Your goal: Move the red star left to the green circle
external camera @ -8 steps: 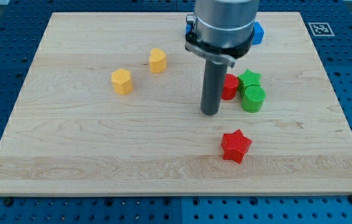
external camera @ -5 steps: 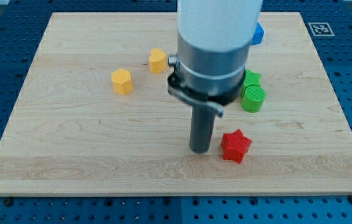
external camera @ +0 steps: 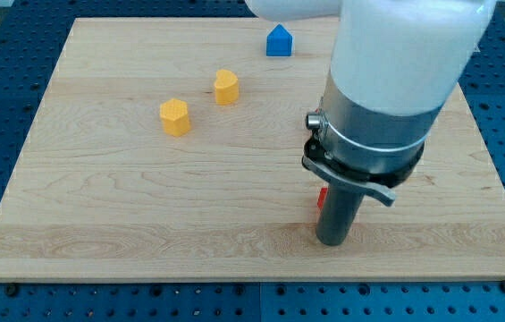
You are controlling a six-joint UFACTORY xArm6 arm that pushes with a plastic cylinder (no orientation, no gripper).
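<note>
While rod hid most of scene, tip (external camera: 334, 241) sat near board's (external camera: 100, 197) bottom edge, touching or just beside red star (external camera: 322, 199), only sliver showing on rod's left. Green circle hidden. No jaws on rig, nothing held.

Single camera, raised beyond the tabletop's (external camera: 145, 179) bottom edge, angled down across the whole board; arm close.
</note>
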